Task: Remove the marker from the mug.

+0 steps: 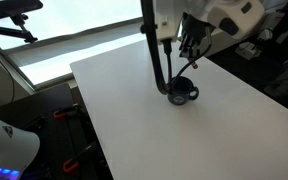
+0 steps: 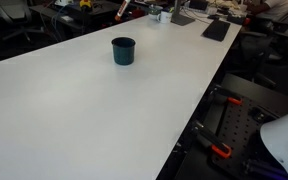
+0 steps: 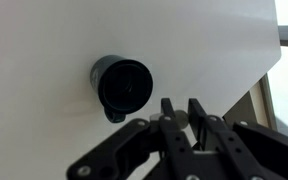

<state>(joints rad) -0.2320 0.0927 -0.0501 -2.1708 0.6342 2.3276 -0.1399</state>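
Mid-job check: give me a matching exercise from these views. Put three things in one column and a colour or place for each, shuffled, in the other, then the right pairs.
Things:
A. mug
B. table
C. end effector

Descriptions:
1. white and flat
2. raised off the surface, close to the vessel
3. dark, standing upright on the white surface

Pairs: A-3, B-1, C-2
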